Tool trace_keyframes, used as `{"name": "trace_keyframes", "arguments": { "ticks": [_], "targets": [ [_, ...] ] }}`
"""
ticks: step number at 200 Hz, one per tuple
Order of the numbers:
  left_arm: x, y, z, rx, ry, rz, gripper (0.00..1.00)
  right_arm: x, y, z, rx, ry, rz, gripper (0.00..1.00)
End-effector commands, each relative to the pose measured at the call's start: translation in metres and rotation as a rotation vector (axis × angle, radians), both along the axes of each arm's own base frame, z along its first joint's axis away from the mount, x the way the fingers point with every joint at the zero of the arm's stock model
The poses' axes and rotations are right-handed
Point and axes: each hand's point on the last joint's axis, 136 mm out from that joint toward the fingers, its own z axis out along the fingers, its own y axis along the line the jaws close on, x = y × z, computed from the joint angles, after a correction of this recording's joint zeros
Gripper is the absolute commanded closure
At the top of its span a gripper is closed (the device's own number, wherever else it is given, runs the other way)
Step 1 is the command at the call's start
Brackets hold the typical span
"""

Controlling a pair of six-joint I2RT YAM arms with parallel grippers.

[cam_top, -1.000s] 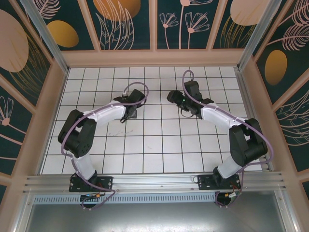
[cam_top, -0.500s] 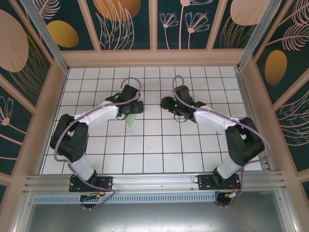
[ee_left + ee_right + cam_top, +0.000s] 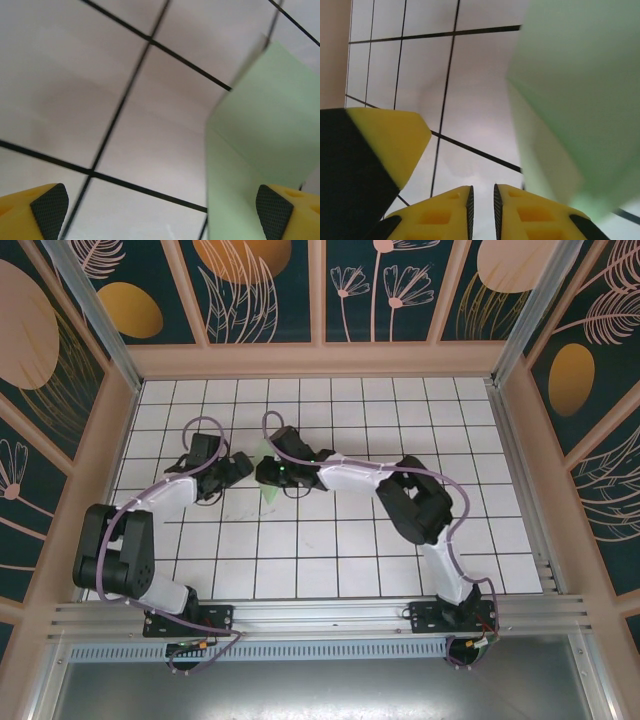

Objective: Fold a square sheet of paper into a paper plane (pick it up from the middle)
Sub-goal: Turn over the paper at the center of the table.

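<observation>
Since a moment ago the right arm has stretched across to left of centre, right gripper (image 3: 267,472) nearly closed at the upright mint-green paper (image 3: 268,496) — whether it pinches, I can't tell. The left gripper (image 3: 236,468) has retreated leftward — jaws wide.

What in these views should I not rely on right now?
- Top external: the thin pale mint-green sheet of paper is partly covered by the right end effector; its creases are too small to read.
- Left wrist: the paper runs off the right and bottom edges.
- Right wrist: the paper is blurred; whether the nearly closed fingers pinch it is unclear.
</observation>
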Motion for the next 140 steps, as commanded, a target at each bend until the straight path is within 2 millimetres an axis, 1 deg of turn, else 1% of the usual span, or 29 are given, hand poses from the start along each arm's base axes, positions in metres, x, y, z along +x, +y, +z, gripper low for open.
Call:
{"name": "trace_keyframes", "arguments": {
  "ticks": [1,29,53,71,85,104,118,129,135,137,140],
  "targets": [
    [0.008,0.004,0.015,-0.073,-0.066,0.05,0.02,0.002,0.009,-0.014,-0.025,0.056,0.01,0.78],
    [0.007,0.004,0.015,-0.071,-0.06,0.044,0.02,0.007,0.002,-0.037,-0.113,0.08,-0.006,0.78],
    [0.009,0.001,0.014,-0.078,-0.059,0.031,0.01,0.006,-0.013,-0.052,-0.191,0.088,0.019,0.78],
    [0.01,-0.003,0.014,-0.092,-0.058,0.008,0.02,0.001,-0.03,-0.064,-0.26,0.093,0.067,0.78],
    [0.01,-0.006,0.014,-0.101,-0.059,-0.006,0.01,-0.006,-0.044,-0.073,-0.315,0.077,0.122,0.78],
    [0.011,-0.009,0.016,-0.108,-0.066,-0.024,0.01,-0.023,-0.063,-0.083,-0.373,0.04,0.25,0.78],
    [0.012,-0.012,0.018,-0.113,-0.074,-0.047,0.02,-0.036,-0.082,-0.089,-0.418,0.011,0.359,0.77],
    [0.012,-0.015,0.019,-0.12,-0.081,-0.068,0.01,-0.048,-0.1,-0.094,-0.448,-0.018,0.451,0.76],
    [0.011,-0.016,0.019,-0.125,-0.083,-0.078,0.02,-0.054,-0.109,-0.092,-0.454,-0.036,0.486,0.75],
    [0.011,-0.017,0.019,-0.127,-0.083,-0.082,0.01,-0.056,-0.113,-0.094,-0.46,-0.043,0.51,0.75],
    [0.012,-0.017,0.02,-0.13,-0.086,-0.086,0.01,-0.059,-0.116,-0.091,-0.454,-0.051,0.525,0.75]
  ]
}}
